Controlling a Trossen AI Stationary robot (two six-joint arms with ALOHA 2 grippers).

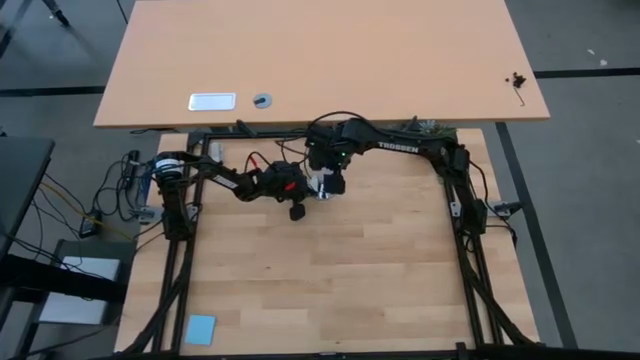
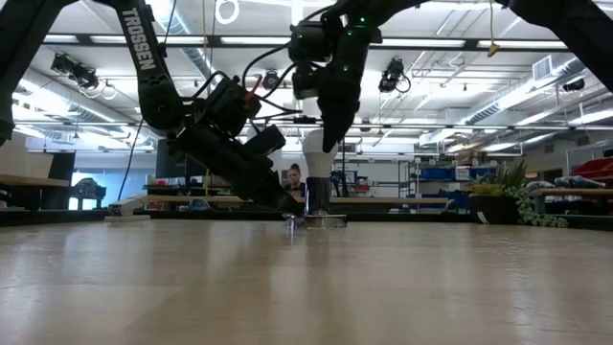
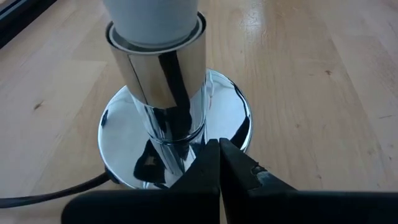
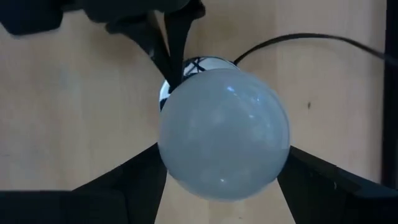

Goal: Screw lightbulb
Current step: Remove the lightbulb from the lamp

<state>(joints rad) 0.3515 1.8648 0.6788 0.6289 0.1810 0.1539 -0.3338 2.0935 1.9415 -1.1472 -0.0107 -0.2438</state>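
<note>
A chrome lamp socket [image 3: 158, 74] stands upright on its round chrome base disc [image 3: 233, 118] at the middle of the wooden table, far side. The white lightbulb [image 4: 224, 134] sits upright in the socket's top [image 2: 319, 153]. My right gripper [image 4: 224, 186] comes down from above and has the bulb's globe between its fingers. My left gripper [image 3: 219, 163] is shut, slanting down from the table's left, with its tips at the disc's rim [image 2: 290, 217]. A black cord [image 3: 50, 196] runs off from the disc. My left gripper presses its shut fingertips [image 3: 211, 155] onto the base disc's rim [image 3: 205, 142], slanting down from the table's left. The disc lies flat on the table. My right gripper pinches the lightbulb's globe at its widest part [image 4: 166, 158] between its two fingers [image 4: 127, 180], from above, pointing down. The bulb stands upright in the socket.
A second, lighter table stands beyond the far edge, with a white rectangle [image 1: 212, 101] and a round grommet [image 1: 262, 100] on it. A blue card [image 1: 201, 329] lies at the near left corner. A person [image 2: 294, 178] shows far behind in the low view.
</note>
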